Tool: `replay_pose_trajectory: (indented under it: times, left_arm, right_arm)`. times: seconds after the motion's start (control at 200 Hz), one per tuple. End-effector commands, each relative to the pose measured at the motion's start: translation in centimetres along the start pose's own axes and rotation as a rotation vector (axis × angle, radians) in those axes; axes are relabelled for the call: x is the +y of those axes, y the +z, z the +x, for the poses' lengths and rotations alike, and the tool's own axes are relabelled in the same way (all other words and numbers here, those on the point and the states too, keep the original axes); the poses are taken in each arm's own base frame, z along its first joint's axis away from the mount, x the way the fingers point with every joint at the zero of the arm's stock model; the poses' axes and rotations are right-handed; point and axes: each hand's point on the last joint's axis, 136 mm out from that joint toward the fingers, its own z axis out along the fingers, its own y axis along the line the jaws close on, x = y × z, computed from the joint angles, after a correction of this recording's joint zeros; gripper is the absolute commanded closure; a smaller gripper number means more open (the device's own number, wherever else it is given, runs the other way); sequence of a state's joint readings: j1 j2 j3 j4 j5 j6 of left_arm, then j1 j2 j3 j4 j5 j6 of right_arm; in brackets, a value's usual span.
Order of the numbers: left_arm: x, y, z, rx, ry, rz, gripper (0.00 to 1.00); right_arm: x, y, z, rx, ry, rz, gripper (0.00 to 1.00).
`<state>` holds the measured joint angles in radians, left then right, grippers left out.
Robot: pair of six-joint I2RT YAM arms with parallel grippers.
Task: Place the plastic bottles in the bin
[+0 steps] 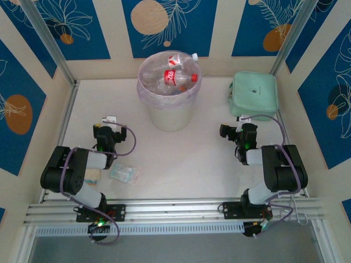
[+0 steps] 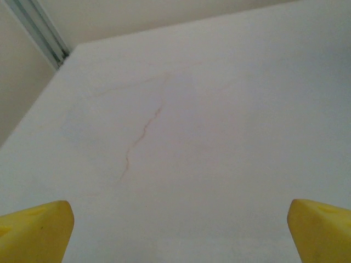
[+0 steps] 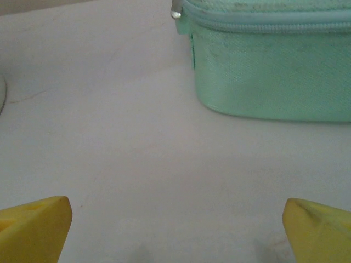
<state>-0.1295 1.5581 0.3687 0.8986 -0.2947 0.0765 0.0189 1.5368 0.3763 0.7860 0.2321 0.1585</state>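
Top external view is showing the plastic bottles (image 1: 176, 76) lying inside the bin (image 1: 169, 118). At least two of them are carrying red labels, one with a red cap, and one is resting up against the far rim. The bin, lined with a pale bag, is standing near the far edge of the counter (image 1: 181, 159), about midway along it.

A mint-green case (image 1: 254, 94) is sitting toward the far right corner, well apart from the bin. A flat clear packet (image 1: 122, 174) is lying near the near edge on the left side, just beside the left arm.

The left tool (image 1: 109, 121) is hanging over the left part of the counter, well apart from the bin. In the left wrist view its yellow fingers (image 2: 38, 233) are standing wide apart, with bare counter and a thin reddish line lying between and ahead of them.

The right tool (image 1: 241, 123) is pointing at the case from just in front of it. In the right wrist view its fingers (image 3: 35, 227) are likewise spread wide and gripping nothing, with the case's zipped side lying ahead to the right.
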Motion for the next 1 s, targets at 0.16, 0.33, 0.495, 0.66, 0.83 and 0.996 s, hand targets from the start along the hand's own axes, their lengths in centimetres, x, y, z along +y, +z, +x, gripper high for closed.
replay_pose_trajectory:
  times: [0.16, 0.33, 0.495, 0.66, 0.83, 0.996]
  left_arm:
    - [-0.63, -0.04, -1.19, -0.064, -0.049, 0.054, 0.01]
    - [-0.47, -0.07, -1.23, -0.067, -0.051, 0.044, 0.01]
    - [-0.28, -0.04, -1.20, -0.066, -0.055, 0.034, 0.01]
    - [-0.29, -0.01, -1.21, -0.066, -0.054, 0.034, 0.01]
    - [-0.26, -0.02, -1.23, -0.066, -0.054, 0.032, 0.01]
    - [-0.24, 0.01, -1.21, -0.064, -0.057, 0.032, 0.01]
  right_arm:
    - [0.69, -0.09, -2.91, -0.097, -0.031, -0.031, 0.01]
    - [0.74, -0.03, -2.88, -0.092, -0.037, -0.023, 0.01]
    - [0.77, 0.00, -2.87, -0.090, -0.038, -0.021, 0.01]
    - [0.75, 0.00, -2.76, -0.085, -0.036, -0.022, 0.01]
    - [0.75, 0.03, -2.82, -0.085, -0.036, -0.023, 0.01]
    - [0.69, 0.16, -2.79, -0.078, -0.030, -0.027, 0.01]
